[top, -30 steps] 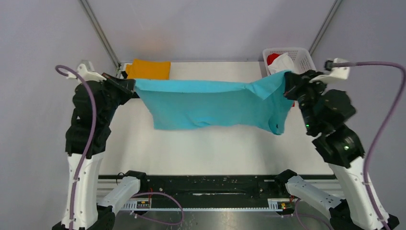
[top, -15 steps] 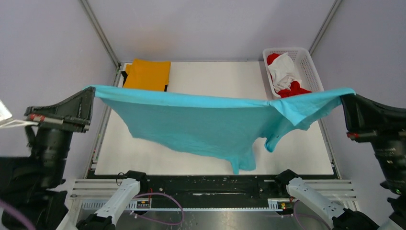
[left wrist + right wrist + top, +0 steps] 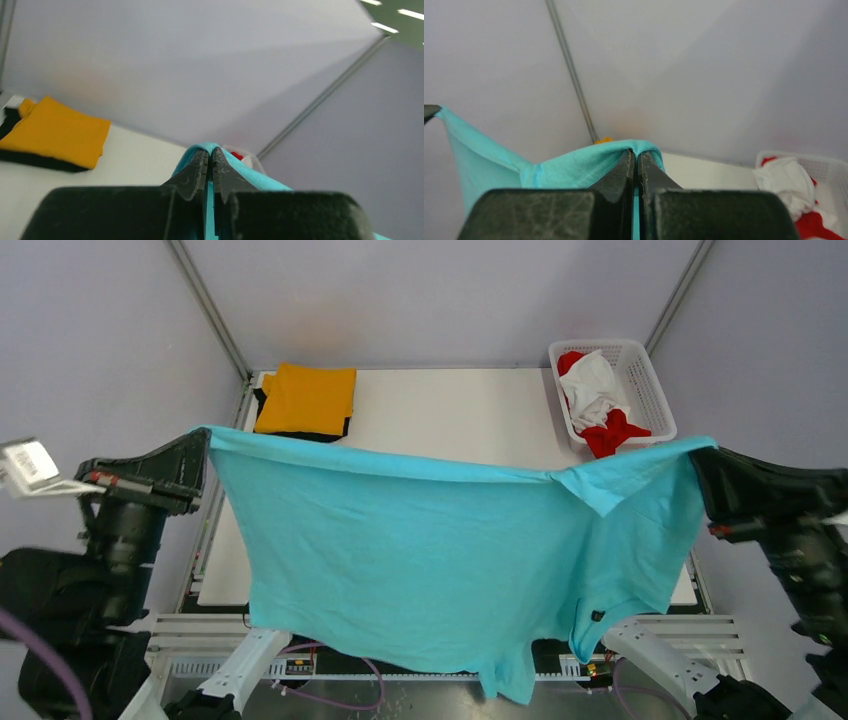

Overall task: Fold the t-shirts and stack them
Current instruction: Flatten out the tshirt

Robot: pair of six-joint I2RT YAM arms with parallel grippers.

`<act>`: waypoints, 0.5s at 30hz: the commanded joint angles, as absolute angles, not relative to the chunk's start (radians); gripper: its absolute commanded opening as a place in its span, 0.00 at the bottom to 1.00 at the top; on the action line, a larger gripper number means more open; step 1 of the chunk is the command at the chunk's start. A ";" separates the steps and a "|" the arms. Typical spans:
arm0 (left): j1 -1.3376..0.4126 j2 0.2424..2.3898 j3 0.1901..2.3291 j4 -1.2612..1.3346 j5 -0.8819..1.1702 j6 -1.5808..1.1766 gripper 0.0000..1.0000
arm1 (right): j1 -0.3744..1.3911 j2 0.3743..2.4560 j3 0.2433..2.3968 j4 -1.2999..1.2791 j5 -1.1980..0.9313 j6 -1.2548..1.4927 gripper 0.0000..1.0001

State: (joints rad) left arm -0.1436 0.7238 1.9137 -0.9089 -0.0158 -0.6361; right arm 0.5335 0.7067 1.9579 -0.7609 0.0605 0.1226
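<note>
A: How did the left gripper (image 3: 210, 152) stand?

B: Its jaws were pinched tight on a top corner of the turquoise t-shirt (image 3: 420, 550). The right gripper (image 3: 635, 155) was clamped likewise on the opposite corner.

A: And the shirt itself?

B: It was stretched between them, raised above the table (image 3: 450, 410), hanging as a wide sheet past the table's near edge.

A: Beyond it?

B: The orange t-shirt (image 3: 308, 398) lay folded on the black t-shirt (image 3: 261, 400) at the far left corner. The red t-shirt (image 3: 612, 435) and the white t-shirt (image 3: 592, 385) sat crumpled in the basket (image 3: 655, 390), far right.
</note>
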 commanded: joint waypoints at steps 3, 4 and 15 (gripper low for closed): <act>-0.144 0.824 1.639 -0.820 -0.229 -0.632 0.00 | 0.530 0.747 1.709 -0.592 0.337 0.063 0.00; -0.144 0.837 1.573 -0.794 -0.266 -0.652 0.00 | 0.529 0.759 1.659 -0.559 0.401 0.054 0.00; -0.101 1.165 1.116 -0.535 -0.393 -0.723 0.00 | 0.523 0.876 1.052 -0.176 0.606 0.064 0.00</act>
